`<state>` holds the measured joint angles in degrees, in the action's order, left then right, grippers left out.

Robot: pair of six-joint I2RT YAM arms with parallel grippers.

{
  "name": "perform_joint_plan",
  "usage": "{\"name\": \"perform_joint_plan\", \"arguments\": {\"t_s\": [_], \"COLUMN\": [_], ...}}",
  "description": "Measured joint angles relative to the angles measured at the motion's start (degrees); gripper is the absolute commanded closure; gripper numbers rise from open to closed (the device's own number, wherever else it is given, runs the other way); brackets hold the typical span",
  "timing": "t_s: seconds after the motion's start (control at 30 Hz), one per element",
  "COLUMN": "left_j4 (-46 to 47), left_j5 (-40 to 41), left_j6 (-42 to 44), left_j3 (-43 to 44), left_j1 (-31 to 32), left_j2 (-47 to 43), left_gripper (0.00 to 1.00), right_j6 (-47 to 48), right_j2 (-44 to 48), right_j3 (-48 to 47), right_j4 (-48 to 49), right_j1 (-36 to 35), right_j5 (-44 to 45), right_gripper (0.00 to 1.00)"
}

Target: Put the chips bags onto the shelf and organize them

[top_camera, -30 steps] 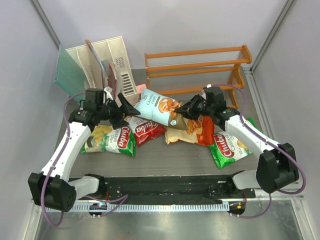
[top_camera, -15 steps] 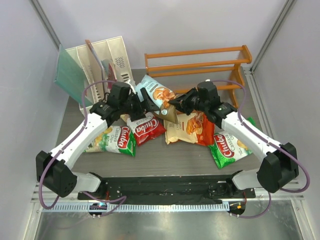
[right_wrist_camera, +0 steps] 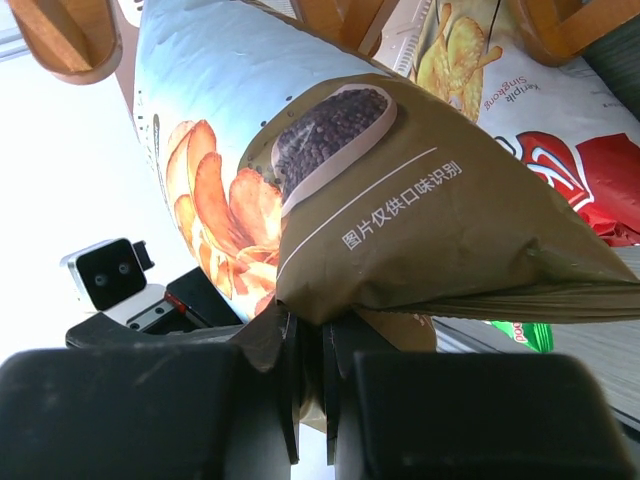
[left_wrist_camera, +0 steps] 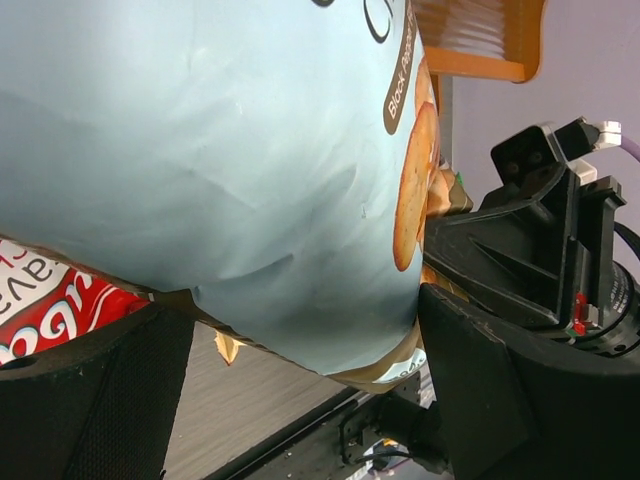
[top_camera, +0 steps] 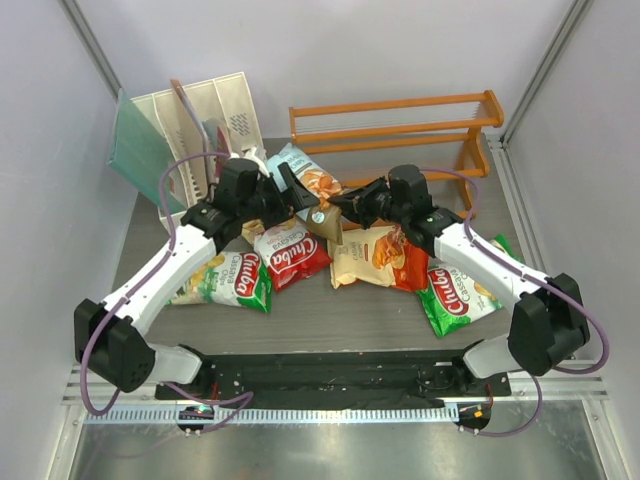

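**First bag in the air, shelf waiting for all five**

The right gripper is pinching the brown bottom corner of the light-blue and brown bag, its jaws clamped tight on the crimped seam. It is holding the bag off the table, just near of the shelf and left of its middle. The left gripper is standing spread wide, one finger on each side of the bag's body, and is gripping nothing. Whether its pads are touching the foil cannot be told.

By the look of it, the task is only beginning. No bag is lying on any tier of the shelf that shows. Four more are waiting flat on the table: a green Chiba bag at near left, a red Chiba bag beside it, a cream and orange-red bag at centre, and another Chiba bag at near right. All five are needing placement and tidying.
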<state>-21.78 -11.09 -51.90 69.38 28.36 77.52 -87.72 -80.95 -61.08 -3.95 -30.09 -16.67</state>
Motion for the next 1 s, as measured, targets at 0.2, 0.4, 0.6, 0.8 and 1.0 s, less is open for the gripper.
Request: {"name": "perform_joint_plan", "arguments": {"t_s": [0.2,0.4,0.6,0.8,1.0], "left_j4": [3.8,6.4,6.7,6.8,7.4], "left_j5": [1.2,2.3,2.5,2.4,2.5], "left_j6": [-0.4,-0.7,-0.7,-0.5,-0.8], "left_j3": [-3.5,-4.0,-4.1,-4.6,-5.1], "left_j1": [0.0,0.0,0.0,-0.2,-0.7], "left_j2": [-0.5,-1.2,-1.5,-1.6,-3.3], "left_gripper": [0.28,0.6,0.99,1.0,1.0], "right_j6": [-2.3,-4.8,-5.7,-6.8,-6.2], "right_j2": [-1.7,-2.3,-2.3,-1.8,-0.9], "right_j3": [-0.2,0.3,1.9,5.2,5.7], "right_j4": [1.4,4.1,4.9,7.8,9.6], "right_j1": [-0.3,-0.6,-1.3,-1.4,-1.4], "right_j5": [-1.0,-1.6,-2.9,-4.0,-6.6], "right_gripper": [0.99,0.99,0.97,0.48,0.27]}}
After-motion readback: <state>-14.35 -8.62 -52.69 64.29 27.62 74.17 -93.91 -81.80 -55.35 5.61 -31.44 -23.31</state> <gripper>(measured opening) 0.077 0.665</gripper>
